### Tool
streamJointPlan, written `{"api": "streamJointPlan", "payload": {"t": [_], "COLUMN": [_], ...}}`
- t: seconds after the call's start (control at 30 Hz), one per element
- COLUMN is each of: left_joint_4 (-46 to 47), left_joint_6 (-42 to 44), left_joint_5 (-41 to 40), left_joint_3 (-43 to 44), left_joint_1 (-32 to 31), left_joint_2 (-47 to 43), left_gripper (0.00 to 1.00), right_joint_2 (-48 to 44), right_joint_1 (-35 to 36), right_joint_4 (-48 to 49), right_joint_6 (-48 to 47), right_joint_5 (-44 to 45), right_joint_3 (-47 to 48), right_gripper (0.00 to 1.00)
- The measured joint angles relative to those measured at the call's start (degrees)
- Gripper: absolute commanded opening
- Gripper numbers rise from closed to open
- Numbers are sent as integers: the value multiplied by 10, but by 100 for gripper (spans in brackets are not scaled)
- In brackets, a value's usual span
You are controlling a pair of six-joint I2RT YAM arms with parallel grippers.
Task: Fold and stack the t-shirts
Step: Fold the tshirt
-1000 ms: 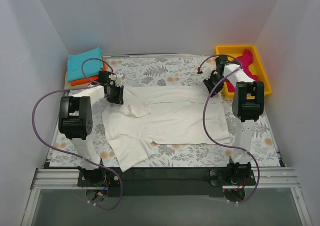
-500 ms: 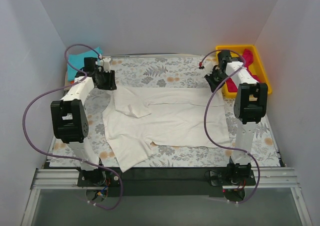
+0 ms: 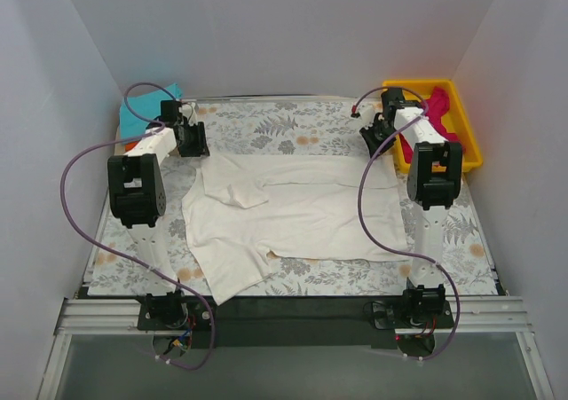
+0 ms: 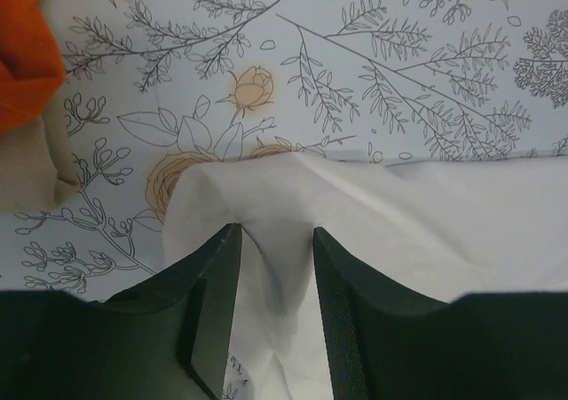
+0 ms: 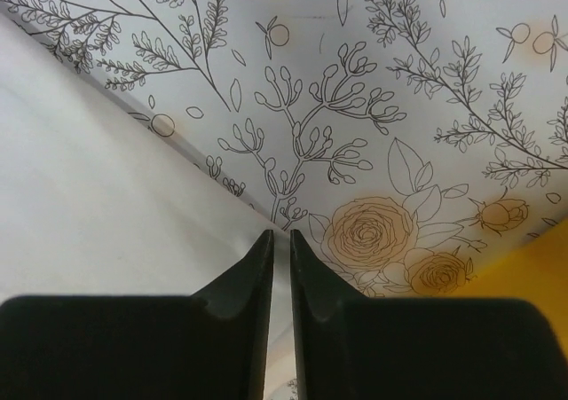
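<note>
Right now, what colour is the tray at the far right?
The tray is yellow; shows best in the top external view.

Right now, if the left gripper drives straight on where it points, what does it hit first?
The raised corner of the cream-white t-shirt, already sitting between the open fingers of the left gripper. Just past it lies the floral table cloth. Depth is hard to judge.

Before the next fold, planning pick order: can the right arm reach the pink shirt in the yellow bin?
Probably yes: the right gripper sits beside the yellow bin, pink shirt unobstructed, and it seems to hold nothing.
</note>
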Motion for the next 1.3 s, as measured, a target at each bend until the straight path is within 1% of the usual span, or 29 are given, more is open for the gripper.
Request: {"api": "streamJointPlan", "payload": {"t": [0.03, 0.17, 0.27, 0.3, 0.33, 0.53, 0.63, 0.73, 0.77, 0.8, 0.87, 1.03, 1.13, 1.17, 1.3], "left_joint_4": [-2, -3, 1, 3, 7, 59, 74, 78, 77, 75, 67, 58, 58, 59, 61], "left_joint_6": [-4, -19, -31, -32, -37, -27, -13, 3, 8, 14, 22, 31, 33, 32, 25], "left_joint_5": [-1, -7, -14, -16, -18, -38, -45, -47, -47, -47, -48, -48, -48, -48, -48], "left_joint_3": [-6, -16, -26, -31, -39, -110, -130, -130, -128, -124, -113, -88, -88, -88, -89], "left_joint_1": [0, 0, 0, 0, 0, 4, 5, 5, 5, 5, 5, 6, 0, -3, -20], "left_joint_2": [0, 0, 0, 0, 0, -31, -43, -43, -43, -43, -43, -61, -84, -89, -90], "left_gripper": [37, 28, 14, 0, 0, 0, 13, 23, 28, 29, 29, 29, 28, 28, 27], "right_joint_2": [0, 1, 1, 1, 1, -4, -16, -24, -27, -28, -33, -54, -73, -79, -82], "right_joint_1": [0, 2, 3, 3, 3, 5, 7, 7, 7, 7, 7, 7, 7, 7, 7], "right_joint_4": [2, 3, 3, 3, 3, 12, 25, 30, 31, 30, 28, 14, 12, 13, 12], "right_joint_6": [2, 5, 5, 5, 5, 3, -2, -7, -9, -9, -9, -5, -2, -1, 4], "right_joint_5": [0, 3, 7, 9, 10, 24, 30, 31, 30, 29, 27, 15, 15, 15, 27], "right_joint_3": [0, 0, 0, 0, 0, -11, -30, -45, -49, -50, -55, -57, -57, -57, -56], "right_gripper": [17, 17, 17, 17, 17, 17, 18, 20, 21, 22, 24, 24, 21, 18, 16]}}
